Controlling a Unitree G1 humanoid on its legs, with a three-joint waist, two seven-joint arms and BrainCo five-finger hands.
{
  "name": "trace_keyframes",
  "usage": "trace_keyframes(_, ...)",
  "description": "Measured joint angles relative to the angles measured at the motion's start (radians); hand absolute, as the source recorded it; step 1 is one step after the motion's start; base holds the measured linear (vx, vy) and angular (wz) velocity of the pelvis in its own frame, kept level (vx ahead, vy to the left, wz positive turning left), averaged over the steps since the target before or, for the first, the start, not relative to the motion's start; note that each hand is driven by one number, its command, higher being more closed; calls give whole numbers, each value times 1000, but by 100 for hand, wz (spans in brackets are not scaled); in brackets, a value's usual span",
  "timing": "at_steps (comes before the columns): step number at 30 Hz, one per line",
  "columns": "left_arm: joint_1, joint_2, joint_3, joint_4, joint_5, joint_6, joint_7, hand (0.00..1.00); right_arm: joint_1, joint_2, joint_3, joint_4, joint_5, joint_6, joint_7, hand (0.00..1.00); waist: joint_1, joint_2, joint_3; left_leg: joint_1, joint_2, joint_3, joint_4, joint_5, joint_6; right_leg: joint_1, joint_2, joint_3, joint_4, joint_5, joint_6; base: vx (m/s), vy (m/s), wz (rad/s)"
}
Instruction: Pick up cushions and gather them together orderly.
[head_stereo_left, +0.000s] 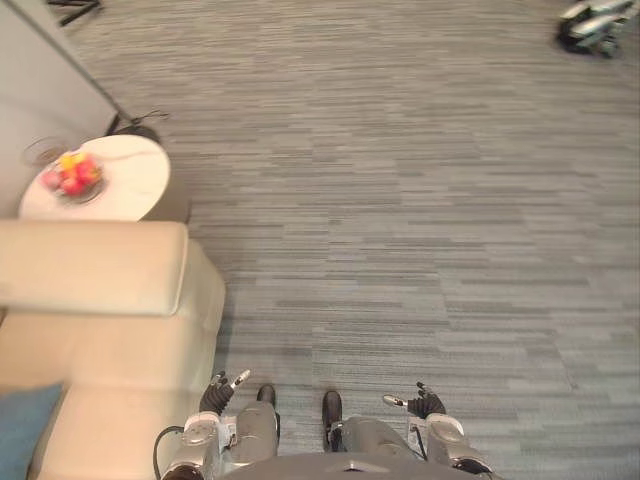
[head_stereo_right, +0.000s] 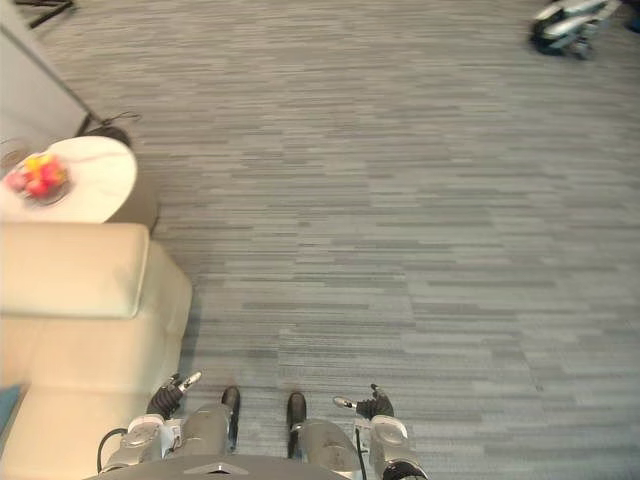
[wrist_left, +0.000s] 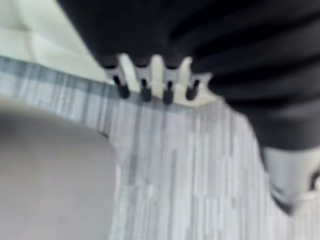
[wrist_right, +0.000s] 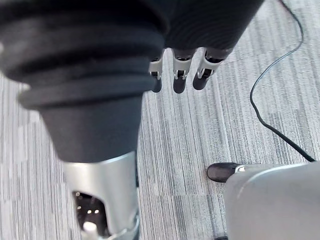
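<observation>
My left hand (head_stereo_left: 218, 393) and right hand (head_stereo_left: 426, 402) hang low, fingers loose, holding nothing; the blue fabric cushion (head_stereo_left: 22, 432) lies on the cream sofa (head_stereo_left: 120, 355) to my left; I judge it soft and light, best pinched at a corner.

The sofa (head_stereo_left: 110, 330) sits to the robot's left, with a cushion (head_stereo_left: 20, 435) on its seat at the near end. Behind the sofa stands a side table (head_stereo_left: 135, 205) (a fruit bowl (head_stereo_left: 72, 178) on it). Far off to the right, a machine (head_stereo_left: 595, 25) rests on the floor (head_stereo_left: 400, 200).
</observation>
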Motion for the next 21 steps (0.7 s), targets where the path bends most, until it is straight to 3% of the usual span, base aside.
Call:
trace_keyframes(2, 2, 2, -1, 4, 2, 3, -2, 0, 10, 6, -14, -2, 3, 0, 1, 0, -9, -3, -10, 32, 1, 41, 6, 40, 17, -6, 2, 68, 40, -33, 29, 239, 244, -118)
trace_keyframes(3, -2, 12, -6, 4, 4, 4, -1, 0, 12, 23, -28, -1, 4, 0, 2, 0, -14, -33, -18, 45, -10, 106, -5, 33, 39, -43, -41, 62, 102, -78, 54, 243, 267, -98)
trace_keyframes(4, -3, 11, -12, 3, 4, 4, -1, 0, 11, 27, -28, 0, 3, 0, 3, 0, -13, -40, -20, 49, -12, 128, -10, 31, 45, -56, -61, 43, 127, -87, 62, 225, 288, -94)
trace_keyframes(6, -10, 44, -34, 18, 4, 9, 0, 0, 8, 68, -27, -3, 4, 0, 15, 0, -9, -75, -23, 105, -46, 211, -44, 30, 50, -77, -178, -94, 184, -78, 81, 268, 300, -83)
trace_keyframes(8, -22, 49, -40, 34, 4, 9, 2, 0, 5, 70, -26, -5, 10, 0, 16, 0, -14, -83, -27, 159, -50, 253, -76, 30, 50, -56, -204, -190, 185, -72, 78, 181, 115, -68)
trace_keyframes(9, -26, 49, -51, 34, 4, 8, 3, 0, -8, 76, -23, -11, 10, -3, 17, 0, -15, -62, -20, 206, -49, 299, -109, 30, 51, -47, -231, -307, 184, -69, 68, 111, 34, -78)
trace_keyframes(10, -30, 47, -54, 33, 4, 8, 4, 0, -16, 79, -22, -11, 10, -5, 17, 0, -14, -69, -24, 220, -47, 323, -119, 30, 51, -46, -247, -373, 188, -70, 50, 85, 11, -92)
trace_keyframes(11, -33, 46, -62, 33, 3, 8, 7, 0, -27, 85, -19, -11, 10, -7, 18, 0, -12, -70, -26, 242, -47, 367, -138, 30, 51, -47, -277, -504, 198, -77, 31, 75, -12, -66)
trace_keyframes(13, -40, 29, -70, 33, 2, 8, 12, 0, -36, 79, -21, -10, 10, -11, 18, 0, -15, -56, -21, 279, -46, 429, -173, 30, 50, -50, -293, -608, 223, -75, 3, 125, -41, -96)
trace_keyframes(16, -53, -1, -88, 39, 4, 8, 11, 0, -30, 58, -48, -11, 11, -17, 17, 0, -43, -37, -22, 324, -45, 477, -214, 34, 44, -49, -268, -565, 210, -81, -5, 124, -45, -68)
trace_keyframes(18, -67, -8, -97, 38, 6, 8, 5, 0, -22, 55, -58, -11, 11, -19, 17, 0, -43, -40, -22, 321, -32, 506, -179, 30, 34, -46, -244, -531, 187, -84, 0, 93, -64, -63)
trace_keyframes(19, -70, -7, -96, 38, 13, 8, -2, 0, -6, 59, -58, -9, 11, -19, 17, 0, -40, -43, -20, 287, 9, 526, -42, 2, -9, -26, -214, -498, 153, -83, 3, 64, -82, -75)
trace_keyframes(20, -67, -5, -93, 37, 13, 8, -2, 0, 4, 57, -48, -10, 13, -21, 17, 0, -37, -45, -18, 223, 58, 524, 156, -6, -9, 0, -186, -462, 115, -82, 3, 54, -88, -82)
trace_keyframes(21, -64, -5, -91, 34, 13, 8, -2, 0, 6, 50, -33, -9, 14, -21, 17, 0, -33, -42, -16, 184, 86, 513, 265, 10, 15, 15, -171, -442, 98, -82, -1, 45, -66, -89)
